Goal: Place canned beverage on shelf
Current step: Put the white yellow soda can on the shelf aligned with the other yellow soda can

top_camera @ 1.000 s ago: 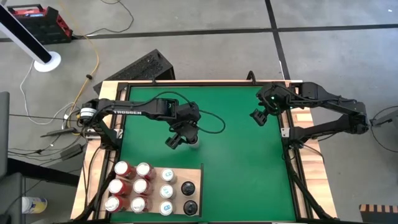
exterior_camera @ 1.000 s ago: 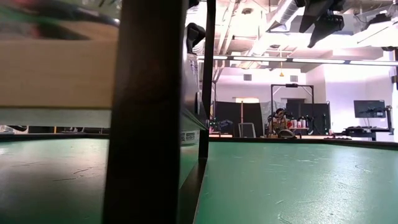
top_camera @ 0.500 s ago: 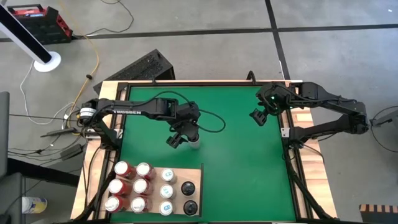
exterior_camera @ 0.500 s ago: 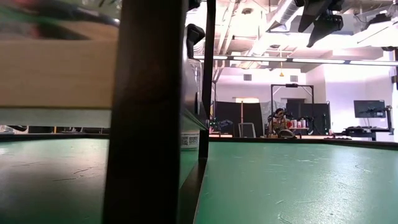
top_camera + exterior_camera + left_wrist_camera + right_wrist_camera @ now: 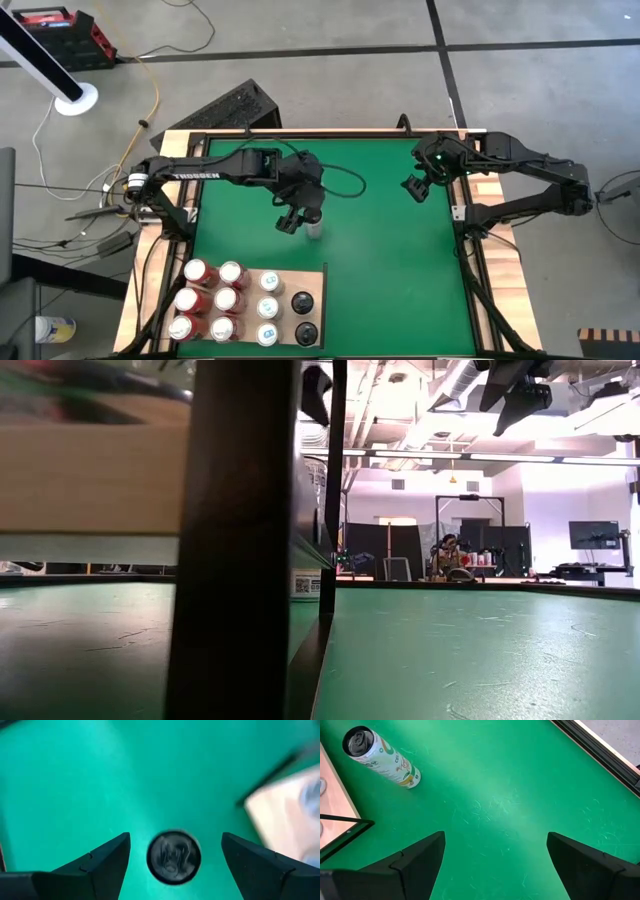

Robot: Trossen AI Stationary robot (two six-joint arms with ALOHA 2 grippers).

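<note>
I judged the can [image 5: 314, 231], upright on the green table short of the shelf [image 5: 300, 283], rigid, smooth and tip-prone, best gripped mid-body; left jaws [image 5: 291, 221] stood wide above it, empty, right jaws [image 5: 414, 188] likewise open.

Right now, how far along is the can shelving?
Done: eleven cans stand on the shelf. In hand: nothing; the left gripper is open above a white can standing on the green mat. Left: shelving that can. The right gripper waits open.

Bright, even overhead light; the left wrist view is blurred.
</note>
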